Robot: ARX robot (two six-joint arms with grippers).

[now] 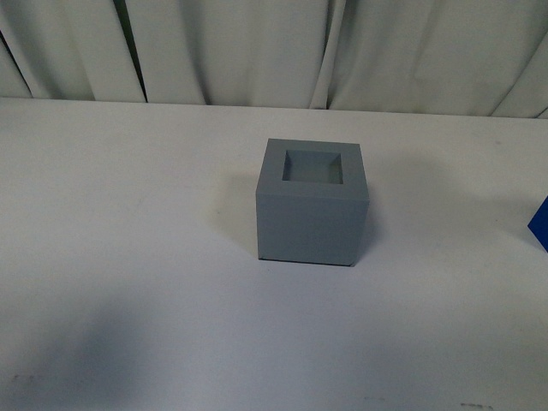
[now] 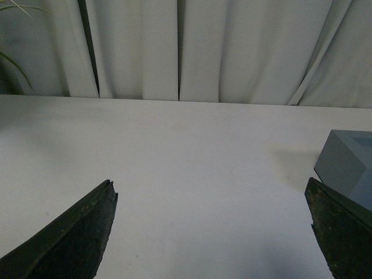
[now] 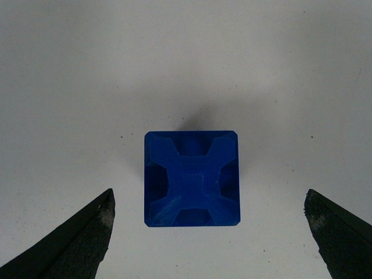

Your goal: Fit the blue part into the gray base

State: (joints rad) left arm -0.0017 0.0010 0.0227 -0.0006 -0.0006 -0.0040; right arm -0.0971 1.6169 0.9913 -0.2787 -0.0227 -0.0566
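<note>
The gray base (image 1: 312, 201) sat around the middle of the table (image 1: 128, 257), square recess facing up with nothing in it. The blue part (image 1: 540, 224) was way off at roughly 3 o'clock from it, just a sliver at the edge of the front view, well apart from the base.

The right wrist view told the real story. The right gripper (image 3: 209, 195) hung straight over the blue part with its jaws spread wide, one on each side, touching nothing. The left gripper (image 2: 209, 183) was spread too, with only bare table between its fingers and the base off to one side.

It looked like the pre-grasp step, insertion not started. To do it well, the arm probably needed to centre first, since the block sat nearer one finger. Then it could drop, set the pads square on two opposite flat faces, and clamp without tipping it.
</note>
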